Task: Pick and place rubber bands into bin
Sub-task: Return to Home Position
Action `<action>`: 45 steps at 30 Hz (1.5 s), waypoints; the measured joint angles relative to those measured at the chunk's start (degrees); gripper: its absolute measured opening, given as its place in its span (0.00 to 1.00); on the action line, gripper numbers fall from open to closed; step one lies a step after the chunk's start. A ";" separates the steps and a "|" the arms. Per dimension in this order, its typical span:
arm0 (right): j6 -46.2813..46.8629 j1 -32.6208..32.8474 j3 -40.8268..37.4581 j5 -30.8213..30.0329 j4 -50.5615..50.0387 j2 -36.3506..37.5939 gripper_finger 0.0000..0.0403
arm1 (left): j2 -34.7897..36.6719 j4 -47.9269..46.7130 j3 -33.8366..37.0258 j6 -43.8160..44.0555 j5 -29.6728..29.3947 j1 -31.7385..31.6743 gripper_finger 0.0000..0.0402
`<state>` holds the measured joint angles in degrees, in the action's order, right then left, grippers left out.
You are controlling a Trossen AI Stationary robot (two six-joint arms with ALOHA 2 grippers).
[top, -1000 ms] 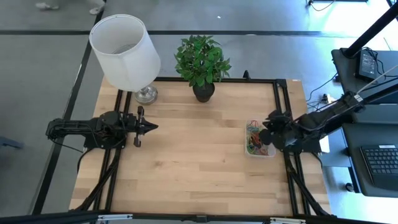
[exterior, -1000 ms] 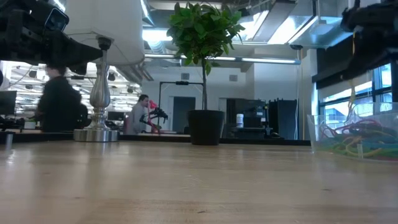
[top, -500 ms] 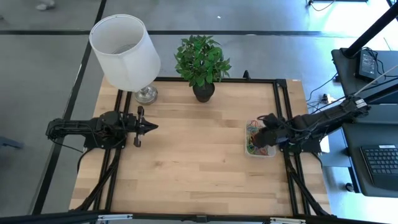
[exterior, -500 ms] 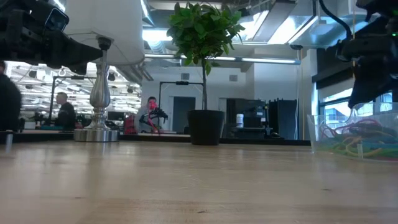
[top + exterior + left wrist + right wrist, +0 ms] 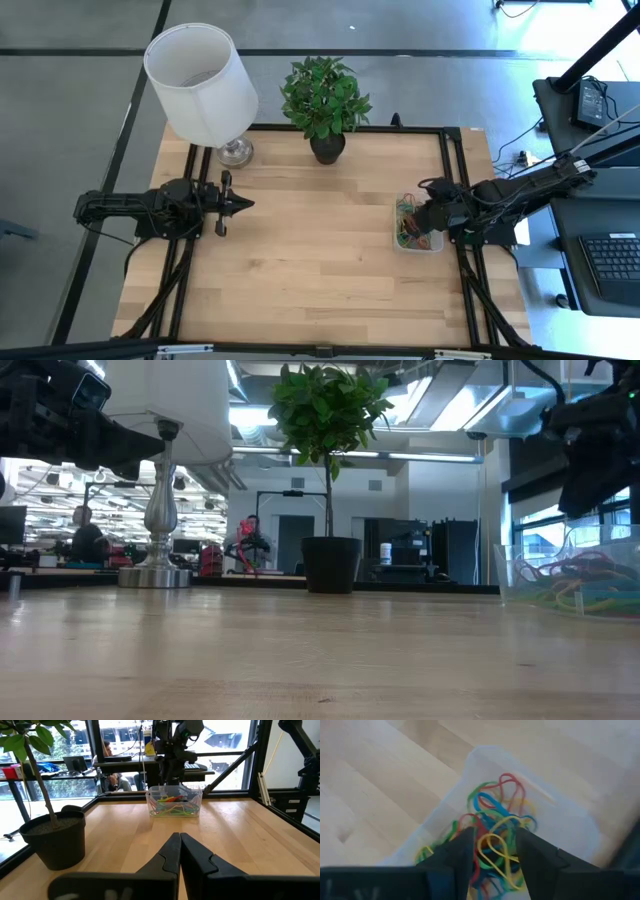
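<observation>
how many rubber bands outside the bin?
0 in view: all rubber bands lie in the bin, below the right hand; left hand parked at table's left. Some may hide behind lamp or pot.

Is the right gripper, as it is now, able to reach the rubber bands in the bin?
Probably yes: the right gripper hangs open directly over the bin, and nothing covers the rubber bands inside.
</observation>
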<state>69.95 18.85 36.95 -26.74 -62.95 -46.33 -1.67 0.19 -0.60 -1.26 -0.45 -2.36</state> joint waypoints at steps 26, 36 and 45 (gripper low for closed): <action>-49.39 0.09 -0.31 -1.24 34.82 -0.49 0.01 | 0.00 0.00 0.00 0.00 0.00 0.00 0.02; -61.73 -2.42 -21.66 10.75 68.76 10.11 0.00 | 0.01 0.00 0.00 0.00 0.00 0.00 0.02; -64.70 -6.53 -35.38 16.29 78.59 27.99 0.00 | 0.02 0.00 -0.02 0.00 0.00 0.01 0.02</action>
<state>5.24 12.33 1.57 -10.45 15.64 -18.34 -1.66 0.19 -0.62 -1.26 -0.45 -2.36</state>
